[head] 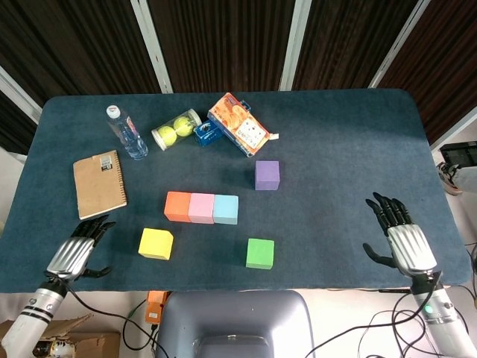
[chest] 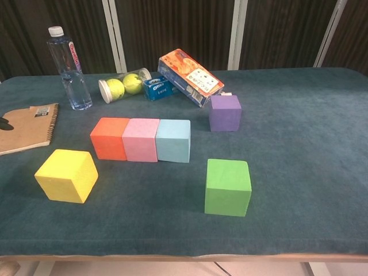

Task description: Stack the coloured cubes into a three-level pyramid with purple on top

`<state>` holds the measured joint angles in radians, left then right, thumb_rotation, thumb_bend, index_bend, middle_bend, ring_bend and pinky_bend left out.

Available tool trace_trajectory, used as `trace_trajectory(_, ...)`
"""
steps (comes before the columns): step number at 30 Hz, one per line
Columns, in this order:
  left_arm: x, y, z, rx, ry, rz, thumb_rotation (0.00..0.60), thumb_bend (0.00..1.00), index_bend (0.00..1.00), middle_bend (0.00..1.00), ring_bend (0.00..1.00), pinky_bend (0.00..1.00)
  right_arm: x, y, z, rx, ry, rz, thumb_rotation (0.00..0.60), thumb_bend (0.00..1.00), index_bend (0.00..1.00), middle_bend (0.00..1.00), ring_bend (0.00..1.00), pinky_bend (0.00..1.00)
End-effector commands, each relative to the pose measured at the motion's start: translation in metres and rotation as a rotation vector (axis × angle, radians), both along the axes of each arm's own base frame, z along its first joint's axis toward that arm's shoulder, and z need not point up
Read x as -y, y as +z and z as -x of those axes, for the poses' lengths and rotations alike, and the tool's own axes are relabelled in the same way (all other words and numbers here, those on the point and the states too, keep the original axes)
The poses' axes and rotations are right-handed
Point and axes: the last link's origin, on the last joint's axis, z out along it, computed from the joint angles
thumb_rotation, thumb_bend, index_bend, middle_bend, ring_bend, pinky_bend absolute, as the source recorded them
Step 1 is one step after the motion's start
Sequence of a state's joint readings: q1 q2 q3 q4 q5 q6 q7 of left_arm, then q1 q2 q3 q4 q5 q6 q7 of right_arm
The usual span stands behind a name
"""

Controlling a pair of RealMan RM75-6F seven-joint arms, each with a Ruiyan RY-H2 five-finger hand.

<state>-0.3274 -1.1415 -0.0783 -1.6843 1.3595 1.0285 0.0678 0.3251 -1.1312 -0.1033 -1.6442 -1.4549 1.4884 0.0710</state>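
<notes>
Head view: the dark blue table [head: 358,134] is seen from above, and both hands are held low over its near edge, well apart from each other. The right hand [head: 400,237] is poised near the near right corner, back upward, its fingers spread and pointing away from the robot, the thumb stuck out toward the table's middle; nothing is held in it. The left hand [head: 74,250] is placed by the near left corner, tilted so its fingers point up and to the right, slightly apart, with nothing gripped. It lies just below the notebook [head: 99,183] and left of the yellow cube [head: 156,243].

A row of three touching cubes is seen mid-table: orange cube [head: 177,206], pink cube [head: 201,208], light blue cube [head: 226,209]. The green cube [head: 260,253] is set alone near the front edge, right of the yellow one. The purple cube [head: 267,174] is set apart behind it, resting on the cloth just in front of the orange snack box [head: 238,124]. No cube is stacked.

At the back a water bottle [head: 127,133], a clear tube of tennis balls [head: 177,128] and a small blue packet [head: 207,133] are lined up.
</notes>
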Motion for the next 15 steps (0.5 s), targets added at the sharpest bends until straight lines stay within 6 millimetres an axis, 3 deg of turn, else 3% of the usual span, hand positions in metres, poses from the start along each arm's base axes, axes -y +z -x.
trace_trajectory(1, -0.012, -0.015, -0.012, -0.007, 0.004, 0.024, 0.6, 0.18, 0.15, 0.0, 0.0, 0.07, -0.006, 0.002, 0.009, 0.021, -0.006, -0.004, 0.6, 0.24, 0.0, 0.0, 0.0, 0.0)
trace_trajectory(15, -0.034, -0.049, -0.047, -0.02, -0.013, 0.104, 0.6, 0.19, 0.16, 0.0, 0.0, 0.07, -0.004, 0.004, 0.013, 0.019, -0.028, -0.042, 0.6, 0.24, 0.0, 0.0, 0.0, 0.0)
